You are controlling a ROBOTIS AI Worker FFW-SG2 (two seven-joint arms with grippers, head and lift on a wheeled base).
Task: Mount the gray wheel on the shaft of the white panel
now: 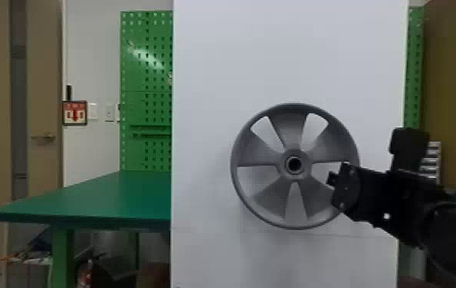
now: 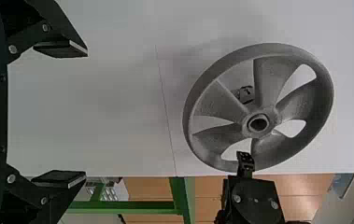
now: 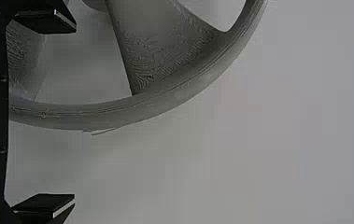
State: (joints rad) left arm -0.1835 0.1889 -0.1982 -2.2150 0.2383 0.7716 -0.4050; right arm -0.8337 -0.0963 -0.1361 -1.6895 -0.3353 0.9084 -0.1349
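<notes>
Nearest, the right claw [image 3: 75, 112] stood spread astride the rim of the gray wheel [image 1: 288, 128], unclenched. That hung upright before the white panel [image 1: 276, 57], apparently on its shaft; how deeply, I couldn't tell. Perhaps seating and withdrawal were left. The left claw [image 2: 87, 113] was empty, parted.

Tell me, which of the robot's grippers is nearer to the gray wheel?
Right. The right gripper is close by the gray wheel, whose rim shows between its open fingers. The left gripper is open, farther off, facing the white panel beside the wheel.
</notes>
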